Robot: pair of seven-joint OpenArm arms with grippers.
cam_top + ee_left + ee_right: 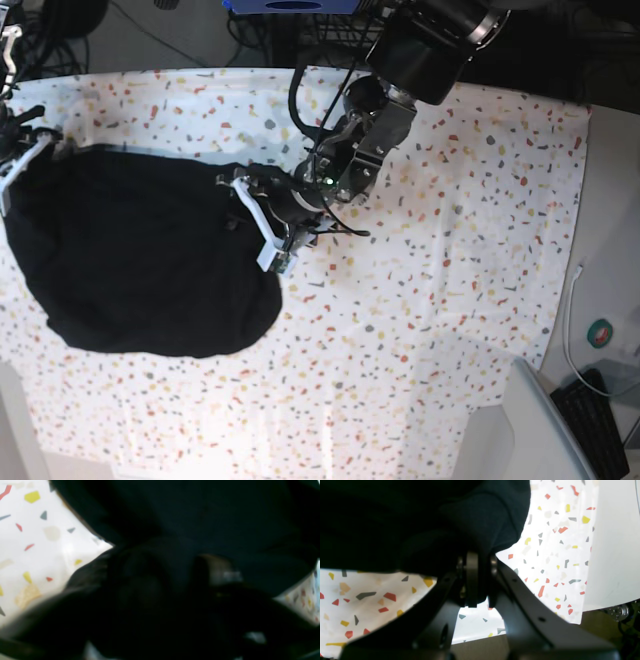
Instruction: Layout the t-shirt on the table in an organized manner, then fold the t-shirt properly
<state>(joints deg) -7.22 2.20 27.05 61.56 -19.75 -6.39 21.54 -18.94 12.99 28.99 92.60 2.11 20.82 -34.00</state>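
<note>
The surface (440, 260), covered with a white cloth flecked in red, orange, yellow and grey, filled most of the base view. The t-shirt (140, 265) lay on its left half as a broad, rounded black mass, not spread flat, with its sleeves and collar not distinguishable.

The left arm (390, 110) reached down from the far edge to the shirt's right-hand border. The left pincer (268, 222), with dark fingers, sat at that border, touching the cloth. Its own camera view was blurred and filled with dark fabric, so I could not tell whether it was released or grasping.

The right pincer (476, 562) was at the shirt's far left corner, by the edge of the surface. From its wrist camera the two fingers stood close together, clenched on a bunched fold of the t-shirt, with the speckled surface just beneath.
</note>
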